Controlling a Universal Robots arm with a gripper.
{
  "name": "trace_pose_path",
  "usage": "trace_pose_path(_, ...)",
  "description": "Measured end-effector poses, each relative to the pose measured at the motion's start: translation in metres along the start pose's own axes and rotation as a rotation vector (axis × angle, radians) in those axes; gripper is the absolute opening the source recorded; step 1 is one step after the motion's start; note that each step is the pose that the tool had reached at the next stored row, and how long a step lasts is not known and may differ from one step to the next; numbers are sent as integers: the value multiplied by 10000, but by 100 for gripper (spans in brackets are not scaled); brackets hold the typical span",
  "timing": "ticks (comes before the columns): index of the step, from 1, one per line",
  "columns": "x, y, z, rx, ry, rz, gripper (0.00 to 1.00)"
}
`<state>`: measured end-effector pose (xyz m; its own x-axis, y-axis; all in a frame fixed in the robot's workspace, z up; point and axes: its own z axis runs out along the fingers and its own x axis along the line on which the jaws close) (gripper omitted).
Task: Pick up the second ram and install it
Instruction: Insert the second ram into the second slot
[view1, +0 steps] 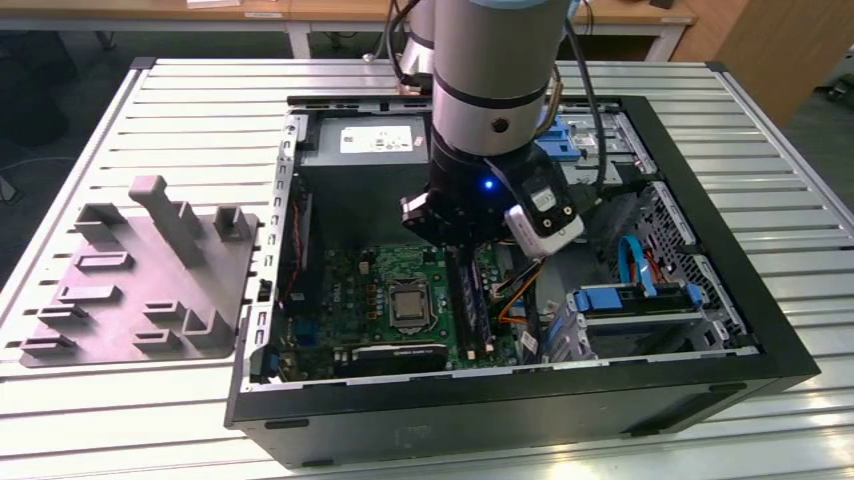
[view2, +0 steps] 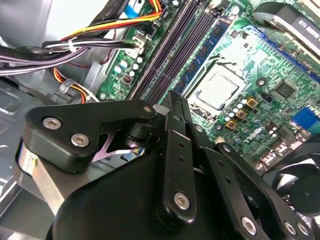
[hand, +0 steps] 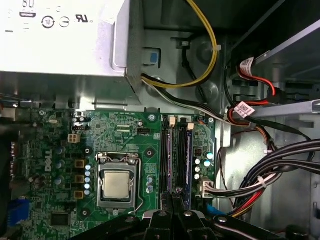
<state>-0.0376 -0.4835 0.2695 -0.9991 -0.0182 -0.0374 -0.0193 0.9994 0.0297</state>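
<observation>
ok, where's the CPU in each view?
Exterior view: CPU, to the exterior view's left of the memory slots.
Second wrist view: CPU in its socket, alongside the memory slots.
First wrist view: CPU, again alongside the memory slots.
Shared landmark: the memory slots.

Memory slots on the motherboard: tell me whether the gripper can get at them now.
Probably yes: the gripper hangs inside the open case right above the memory slots, and the cables lie off to one side, not across them.
</observation>
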Motion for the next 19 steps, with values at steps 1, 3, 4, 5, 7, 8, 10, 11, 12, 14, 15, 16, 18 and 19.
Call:
trace_pose_path(1,0,0,5,0,0,19,11)
trace_pose_path(3,1,-1,15,1,0,20,11)
trace_pose_path(4,2,-1,23,0,-1,20,11)
trace_pose_path(5,2,-1,33,-2,-1,20,11)
trace_pose_path(7,3,-2,56,-3,0,20,11)
trace_pose_path(8,4,-2,71,-3,0,21,11)
trace_pose_path(10,7,-3,106,-5,-1,21,11)
trace_pose_path(11,16,-5,179,-9,-1,21,11)
trace_pose_path(12,17,-6,195,-8,-1,20,11)
trace_pose_path(14,19,-7,230,-9,-1,20,11)
trace_pose_path(15,20,-7,246,-9,-1,21,11)
trace_pose_path(16,20,-8,260,-7,0,20,11)
trace_pose_path(18,21,-9,290,-8,0,20,11)
trace_pose_path(19,22,-9,303,-8,0,20,11)
